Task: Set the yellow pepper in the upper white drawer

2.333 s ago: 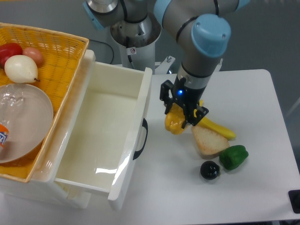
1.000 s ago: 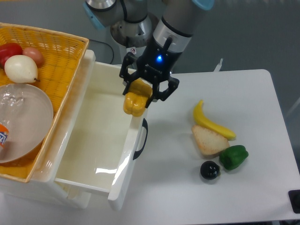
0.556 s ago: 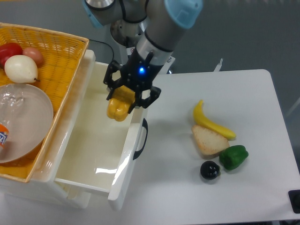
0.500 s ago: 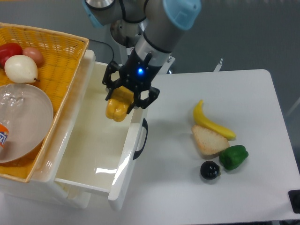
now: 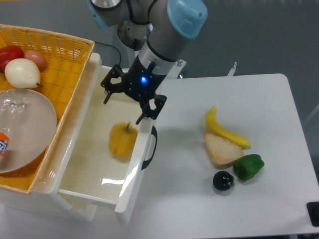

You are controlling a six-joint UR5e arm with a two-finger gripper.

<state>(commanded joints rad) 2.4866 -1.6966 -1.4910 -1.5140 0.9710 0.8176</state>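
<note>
The yellow pepper [image 5: 122,140] is inside the upper white drawer [image 5: 89,175], blurred, near the right wall and below my gripper. My gripper [image 5: 125,101] hangs over the drawer's back right part with its fingers spread wide and nothing between them. The drawer stands pulled out, its black handle [image 5: 149,149] on the front wall facing the table.
A yellow wicker basket [image 5: 65,59] at the left holds an onion [image 5: 22,72], a tomato [image 5: 10,55] and a beige plate [image 5: 22,127]. On the table at the right lie a banana [image 5: 225,130], a bread slice [image 5: 223,149], a green pepper [image 5: 248,167] and a dark round fruit [image 5: 223,180].
My gripper carried the yellow pepper from the table leftward over the drawer, then opened. The pepper has left the fingers and dropped into the drawer.
</note>
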